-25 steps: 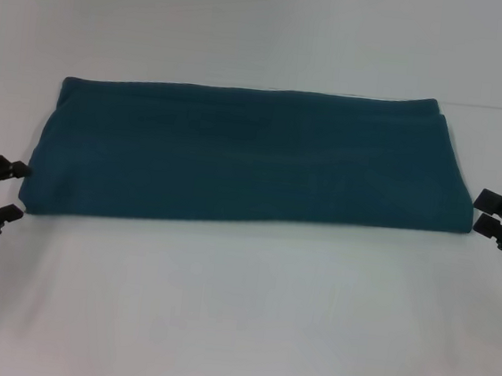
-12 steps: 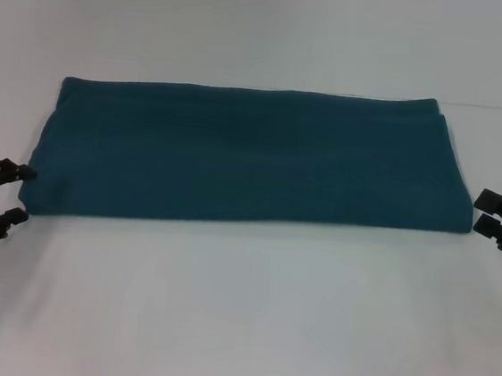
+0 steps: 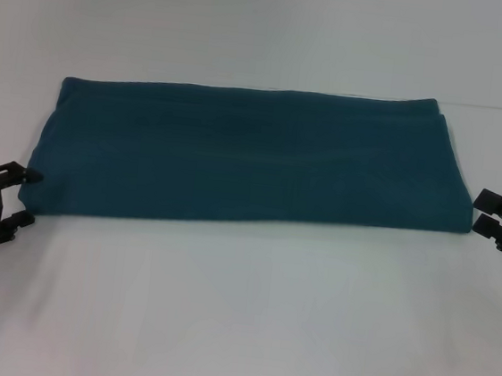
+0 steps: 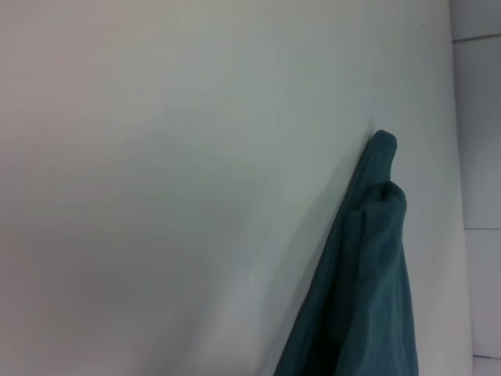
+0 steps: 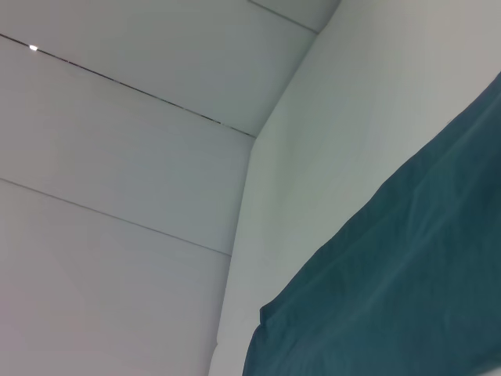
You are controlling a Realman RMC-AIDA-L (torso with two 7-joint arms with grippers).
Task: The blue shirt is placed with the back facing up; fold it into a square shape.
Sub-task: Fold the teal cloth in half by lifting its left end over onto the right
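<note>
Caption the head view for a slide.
Blue shirt folded into a long band on the white table, left claw and right claw flanking.

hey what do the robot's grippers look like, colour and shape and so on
Both are matte black. The left gripper shows two flat, angular fingers on a boxy black body. The right gripper shows two flat, blocky bar-like fingers, one above the other, with stepped edges. No cables or markings are visible.

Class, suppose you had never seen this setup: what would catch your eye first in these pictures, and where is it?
First, the blue shirt, already folded into a long band that lies across the middle of the white table. Then the two dark grippers at its ends: the left gripper, fingers open at the shirt's near left corner, and the right gripper, fingers part open just off its right edge.
</note>
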